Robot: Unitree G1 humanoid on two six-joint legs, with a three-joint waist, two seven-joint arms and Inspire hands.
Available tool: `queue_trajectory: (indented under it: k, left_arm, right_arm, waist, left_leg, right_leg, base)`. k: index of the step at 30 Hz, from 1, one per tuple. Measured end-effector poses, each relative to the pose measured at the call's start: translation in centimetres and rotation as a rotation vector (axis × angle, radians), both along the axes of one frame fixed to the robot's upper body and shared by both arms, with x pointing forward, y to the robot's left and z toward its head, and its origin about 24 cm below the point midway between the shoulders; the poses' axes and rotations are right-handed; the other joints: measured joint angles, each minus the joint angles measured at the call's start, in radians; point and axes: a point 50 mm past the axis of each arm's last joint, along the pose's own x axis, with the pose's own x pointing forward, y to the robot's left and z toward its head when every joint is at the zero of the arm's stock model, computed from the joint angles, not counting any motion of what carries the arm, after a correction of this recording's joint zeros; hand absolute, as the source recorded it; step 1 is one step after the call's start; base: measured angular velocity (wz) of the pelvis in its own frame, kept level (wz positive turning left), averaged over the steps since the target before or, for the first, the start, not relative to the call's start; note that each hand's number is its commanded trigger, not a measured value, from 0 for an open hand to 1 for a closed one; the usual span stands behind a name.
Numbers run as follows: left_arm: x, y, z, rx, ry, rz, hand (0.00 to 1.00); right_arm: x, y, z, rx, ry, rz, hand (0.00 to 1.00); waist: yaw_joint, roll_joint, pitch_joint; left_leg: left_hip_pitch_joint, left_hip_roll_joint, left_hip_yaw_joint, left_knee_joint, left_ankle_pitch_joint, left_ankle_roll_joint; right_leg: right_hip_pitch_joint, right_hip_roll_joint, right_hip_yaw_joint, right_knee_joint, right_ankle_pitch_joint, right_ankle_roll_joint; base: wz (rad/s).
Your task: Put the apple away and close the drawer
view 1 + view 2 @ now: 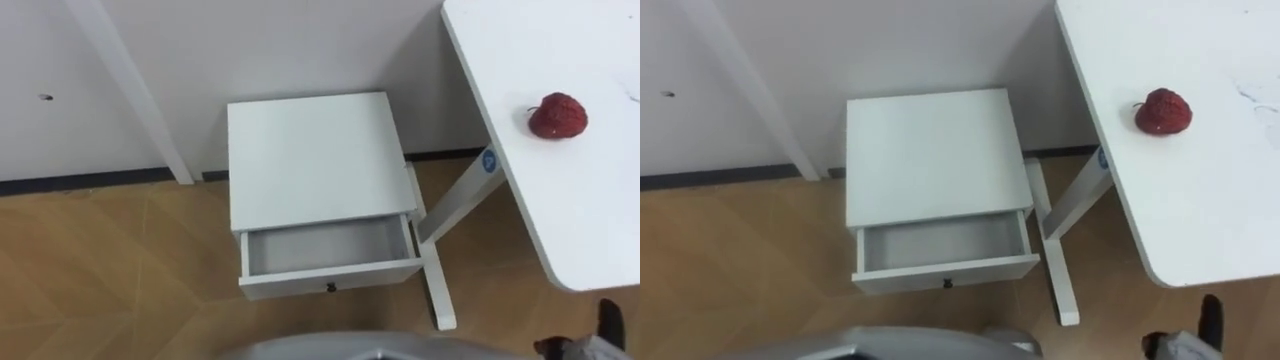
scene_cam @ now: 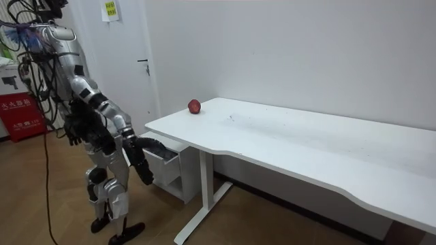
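The apple (image 1: 557,116) sits near the left edge of the white table (image 1: 560,230), well apart from the open, empty drawer (image 1: 325,248). The right hand (image 1: 608,322) moves by the table's near corner, fingers straight, holding nothing. The left hand (image 2: 147,178) hangs low, its fingers impossible to tell. A glancing reach could roll the apple off the edge.

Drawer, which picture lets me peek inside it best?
The left eye view: it looks down into the open drawer, so its whole inside shows. The right eye view shows almost the same. The room view sees the drawer from the side and far off, so little of its inside shows.
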Motion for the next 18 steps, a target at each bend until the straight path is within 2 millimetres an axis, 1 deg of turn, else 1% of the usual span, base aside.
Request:
queue_trajectory:
  k: [3,4,5,6,7,8,9,10,11,12,13,14,16,17,18]
  left_arm:
    - [0.5,0.2,0.1,0.013,-0.012,-0.029,0.0]
    - [0.7,0.3,0.2,0.017,-0.018,-0.036,0.0]
    - [1.0,0.3,0.2,0.019,-0.029,-0.042,0.0]
    - [1.1,0.3,0.2,0.021,-0.037,-0.045,0.0]
    - [1.4,0.3,0.2,0.024,-0.05,-0.052,0.0]
    - [1.5,0.2,0.2,0.024,-0.056,-0.06,0.0]
    - [1.6,0.1,0.2,0.021,-0.055,-0.075,0.0]
    - [1.7,0.0,0.1,0.019,-0.054,-0.084,0.0]
    - [1.8,-0.3,0.0,0.011,-0.049,-0.108,0.0]
    - [1.9,-0.4,0.0,0.008,-0.047,-0.118,0.0]
    - [2.1,-0.7,-0.1,-0.001,-0.046,-0.132,0.0]
    - [2.4,-1.0,-0.2,-0.01,-0.051,-0.142,0.0]
    - [2.6,-1.2,-0.3,-0.017,-0.052,-0.163,0.0]
    - [2.7,-1.4,-0.3,-0.02,-0.05,-0.173,0.0]
    - [2.7,-1.4,-0.4,-0.021,-0.049,-0.179,0.0]
  right_arm:
    - [0.7,-1.5,1.8,-0.086,0.023,0.01,0.0]
    - [1.2,-2.3,2.9,-0.149,0.051,0.027,0.0]
    - [1.9,-3.1,4.1,-0.212,0.077,0.049,0.0]
    - [2.2,-3.4,4.7,-0.243,0.094,0.061,0.0]
    - [2.7,-4.0,5.9,-0.311,0.128,0.084,0.0]
    - [3.2,-4.5,7.3,-0.377,0.153,0.098,0.0]
    - [4.0,-4.6,8.6,-0.445,0.187,0.128,0.0]
    - [4.4,-4.7,9.2,-0.484,0.21,0.143,0.0]
    - [5.4,-4.5,10.3,-0.571,0.284,0.205,0.0]
    - [5.8,-4.3,10.7,-0.613,0.326,0.24,0.0]
    - [6.6,-4.0,11.4,-0.7,0.399,0.307,0.0]
    - [7.1,-3.7,12.0,-0.762,0.441,0.344,0.0]
    - [7.8,-3.6,12.5,-0.828,0.474,0.389,0.0]
    - [8.4,-3.4,12.8,-0.862,0.487,0.423,0.0]
    - [8.6,-3.3,12.9,-0.877,0.493,0.44,0.0]
  waist:
    - [-0.013,0.005,0.0007]
    - [-0.012,0.005,0.0011]
    - [-0.013,0.011,0.0024]
    - [-0.014,0.012,0.0017]
    - [-0.014,0.018,0.0012]
    - [-0.013,0.018,0.0029]
    - [-0.013,0.023,0.0021]
    - [-0.013,0.028,-0.0006]
    - [-0.01,0.033,-0.0009]
    - [-0.009,0.032,-0.0002]
    - [-0.006,0.034,-0.0018]
    - [0.009,0.034,-0.0021]
    - [0.02,0.031,-0.0011]
    - [0.032,0.028,0.0005]
    - [0.039,0.028,0.0004]
  left_leg:
    - [-0.003,0.0,-0.003,-0.003,0.0,0.0]
    - [-0.003,0.0,-0.001,-0.006,0.0,0.0]
    - [-0.002,0.0,0.002,-0.01,0.0,0.0]
    - [-0.002,0.0,0.002,-0.011,0.0,0.0]
    - [-0.002,0.0,0.002,-0.013,0.0,0.0]
    - [-0.007,0.0,0.002,-0.014,0.0,0.0]
    - [-0.014,0.0,0.002,-0.013,0.0,0.0]
    - [-0.019,0.0,0.002,-0.012,0.0,0.0]
    - [-0.024,0.0,0.003,-0.012,0.0,-0.001]
    - [-0.025,0.0,0.004,-0.012,0.001,-0.001]
    - [-0.026,0.001,0.004,-0.012,0.001,-0.002]
    - [-0.025,0.002,0.005,-0.012,0.001,-0.002]
    - [-0.022,0.002,0.004,-0.012,0.001,-0.002]
    - [-0.02,0.002,0.004,-0.013,0.001,-0.002]
    - [-0.02,0.002,0.004,-0.013,0.001,-0.002]
  right_leg:
    - [-0.002,0.0,-0.011,-0.002,0.0,0.0]
    - [-0.004,0.0,-0.009,-0.001,0.0,0.0]
    - [-0.007,0.0,-0.006,-0.001,0.0,0.0]
    - [-0.008,0.001,-0.002,-0.001,0.0,0.0]
    - [-0.011,0.002,0.002,-0.001,0.0,0.0]
    - [-0.017,0.003,0.004,0.0,0.0,0.0]
    - [-0.024,0.003,0.005,0.001,0.0,0.0]
    - [-0.03,0.003,0.005,0.002,0.0,0.0]
    - [-0.036,0.003,0.009,0.003,0.0,0.0]
    - [-0.037,0.004,0.01,0.003,0.0,0.0]
    - [-0.039,0.005,0.012,0.003,0.0,0.0]
    - [-0.039,0.006,0.013,0.003,0.0,0.0]
    - [-0.035,0.006,0.012,0.001,0.0,0.0]
    - [-0.033,0.006,0.012,0.0,0.0,0.0]
    - [-0.033,0.006,0.012,-0.001,0.0,0.0]
  base:
    - [0.03]
    - [-0.06]
    - [-0.1]
    - [-0.12]
    - [-0.09]
    - [-0.08]
    - [-0.04]
    - [-0.04]
    - [0.0]
    - [0.0]
    - [0.0]
    - [0.0]
    - [0.0]
    - [0.0]
    - [0.0]
